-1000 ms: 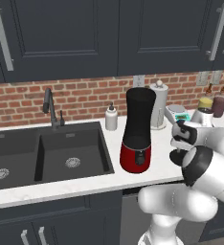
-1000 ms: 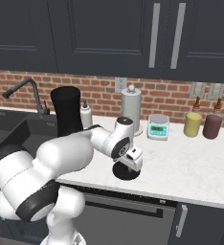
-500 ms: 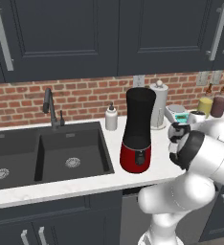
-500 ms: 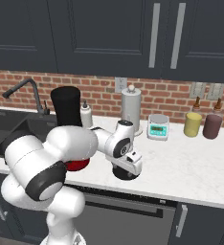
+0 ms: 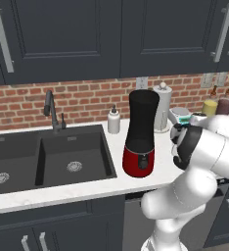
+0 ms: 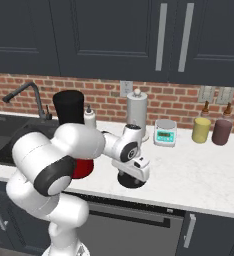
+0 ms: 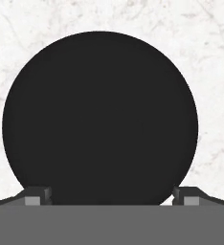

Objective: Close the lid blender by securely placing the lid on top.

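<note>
Fingers (image 7: 37, 195) of the gripper (image 7: 111, 197) are being held wide apart on either side of the lid (image 7: 100, 117), which is lying flat on the white marble counter (image 6: 199, 172), unclamped, right of the uncovered blender (image 5: 141, 133) standing beside the sink (image 5: 48, 156).

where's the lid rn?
The lid lies flat on the white counter near its front edge, directly under the gripper in the right base view, right of the blender and in front of the small scale.
</note>
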### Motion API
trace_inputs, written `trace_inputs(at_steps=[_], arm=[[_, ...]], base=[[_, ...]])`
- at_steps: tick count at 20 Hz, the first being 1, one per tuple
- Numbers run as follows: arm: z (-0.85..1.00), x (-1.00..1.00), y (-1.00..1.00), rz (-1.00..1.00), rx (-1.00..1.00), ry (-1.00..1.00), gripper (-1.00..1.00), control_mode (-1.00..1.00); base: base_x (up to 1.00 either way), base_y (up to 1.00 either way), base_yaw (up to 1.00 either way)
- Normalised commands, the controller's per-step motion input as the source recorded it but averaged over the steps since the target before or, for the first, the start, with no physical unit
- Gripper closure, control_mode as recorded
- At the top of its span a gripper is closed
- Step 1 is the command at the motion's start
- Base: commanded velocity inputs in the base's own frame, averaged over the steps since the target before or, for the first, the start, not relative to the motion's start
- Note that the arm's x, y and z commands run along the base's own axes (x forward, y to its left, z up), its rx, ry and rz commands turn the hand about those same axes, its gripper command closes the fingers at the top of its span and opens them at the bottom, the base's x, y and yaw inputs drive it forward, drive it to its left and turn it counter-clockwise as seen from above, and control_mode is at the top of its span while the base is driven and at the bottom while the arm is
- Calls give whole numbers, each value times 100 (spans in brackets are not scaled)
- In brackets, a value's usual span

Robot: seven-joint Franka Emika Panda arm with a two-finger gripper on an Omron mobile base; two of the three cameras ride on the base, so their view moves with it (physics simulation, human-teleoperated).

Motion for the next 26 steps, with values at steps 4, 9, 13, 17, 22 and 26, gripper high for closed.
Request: trace_inputs(at_steps=[4, 9, 13, 17, 22, 26], arm=[[0, 22, -12, 0, 0, 0, -100, -100], [-4, 21, -6, 0, 0, 0, -100, -100], [-6, 21, 0, 0, 0, 0, -100, -100], [-22, 14, 0, 0, 0, 0, -100, -100], [-22, 3, 0, 0, 0, 0, -100, -100], [-16, 0, 0, 0, 0, 0, -100, -100]], base=[[0, 0, 0], [0, 0, 0], [0, 0, 0], [0, 0, 0], [0, 0, 0], [0, 0, 0]])
